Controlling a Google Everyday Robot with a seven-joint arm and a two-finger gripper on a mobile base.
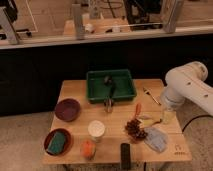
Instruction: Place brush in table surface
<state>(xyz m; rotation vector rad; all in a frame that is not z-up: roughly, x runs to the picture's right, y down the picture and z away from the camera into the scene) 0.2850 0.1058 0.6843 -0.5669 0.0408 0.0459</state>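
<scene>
The brush (110, 88) is a small black elongated thing lying inside the green tray (95, 93), its rounder head toward the tray's back. The tray stands at the back middle of the light-brown wooden table surface (75, 92). My white arm (187, 85) reaches in from the right. My gripper (167, 114) hangs below it over the table's right edge, well to the right of the tray and apart from the brush.
A small dark metallic clip (108, 104) lies just in front of the tray. A purple bowl (67, 109) and a red bowl holding a green sponge (57, 142) are at the left. A white cup (96, 129), an orange can (88, 148), a black slab (125, 152), grapes (134, 128) and a grey cloth (156, 139) fill the front.
</scene>
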